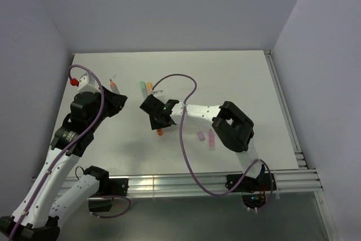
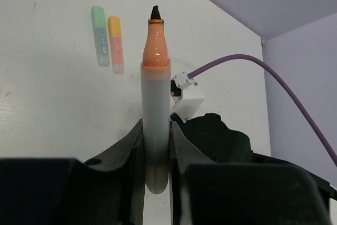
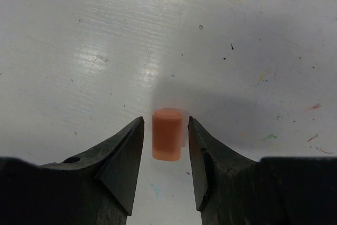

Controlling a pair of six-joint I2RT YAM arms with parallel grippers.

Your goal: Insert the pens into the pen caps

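Observation:
My left gripper is shut on an uncapped orange pen, pale barrel between the jaws and its orange tip pointing away; in the top view the gripper holds the pen at the far left. My right gripper is open, with its jaws on either side of an orange cap that lies on the table, a small gap on each side. The top view shows the right gripper over this cap. A purple cap and a pink-purple pen lie near the right arm.
A green marker and an orange marker lie side by side at the back middle, caps on; they also show in the left wrist view, green and orange. A purple cable loops over the table.

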